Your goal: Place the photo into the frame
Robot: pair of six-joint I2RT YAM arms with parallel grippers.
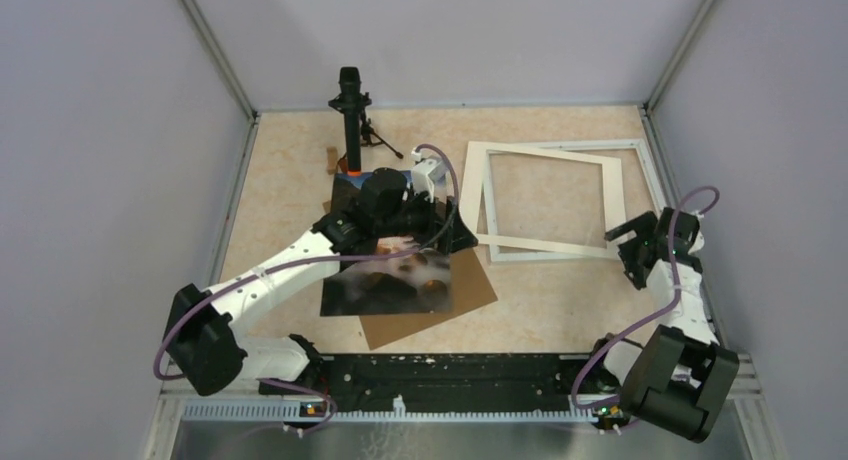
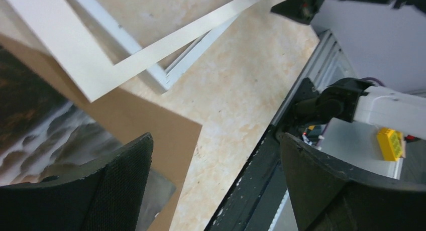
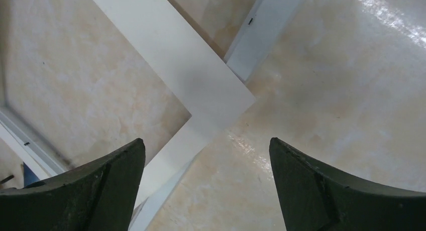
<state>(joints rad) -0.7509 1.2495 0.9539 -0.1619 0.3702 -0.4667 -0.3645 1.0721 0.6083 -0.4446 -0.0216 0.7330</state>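
Frame (image 1: 650, 175) lies flat — long axis left-to-right — photo (image 1: 385, 285) left of it.

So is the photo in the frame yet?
Out. The photo lies on brown cardboard, left of the frame, and only bare table shows through the frame.

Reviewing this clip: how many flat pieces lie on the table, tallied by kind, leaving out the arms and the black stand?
Dark seascape paper photo print: 1
Plain brown cardboard sheet: 1
Thin white rectangular frame: 1
Wide cream-white flat mat border, lying tilted over the frame: 1
Total: 4
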